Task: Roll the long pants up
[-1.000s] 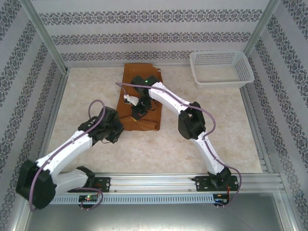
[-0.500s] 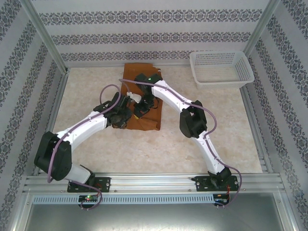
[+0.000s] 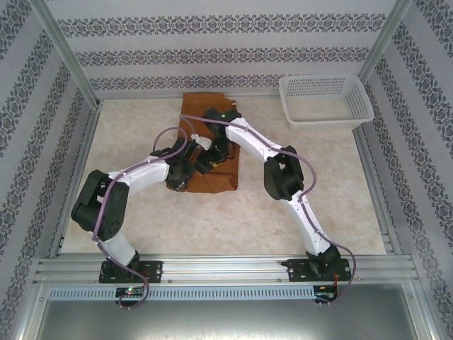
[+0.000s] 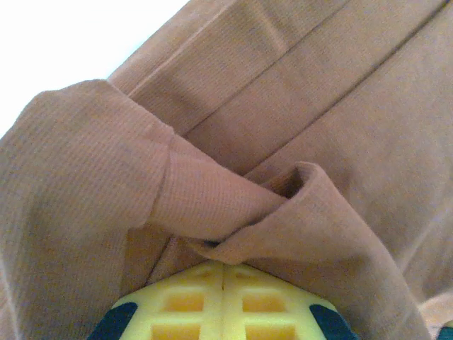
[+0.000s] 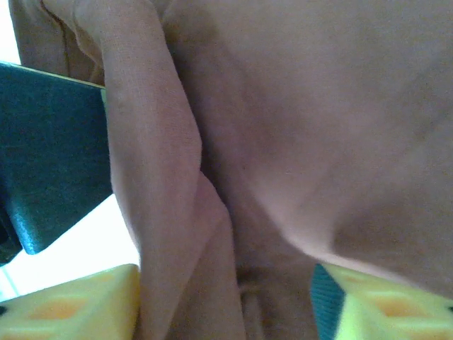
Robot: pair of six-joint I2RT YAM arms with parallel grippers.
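The rust-brown long pants lie on the table at the back centre, their near part bunched into a thick fold. My left gripper sits at the cloth's near-left edge. In the left wrist view its yellow fingers are pressed together, and a pinched pleat of the long pants rises from the tips of the left gripper. My right gripper is over the middle of the pants. Its fingers stand apart with a thick ridge of cloth filling the gap of the right gripper.
A white plastic basket stands at the back right. Patterned walls and metal posts close in the table. The two wrists are close together over the cloth, and the left one's dark body shows in the right wrist view.
My left arm has swung in from the near left onto the pants' left edge, where its gripper now pinches cloth. The right gripper has shifted slightly toward the far side.
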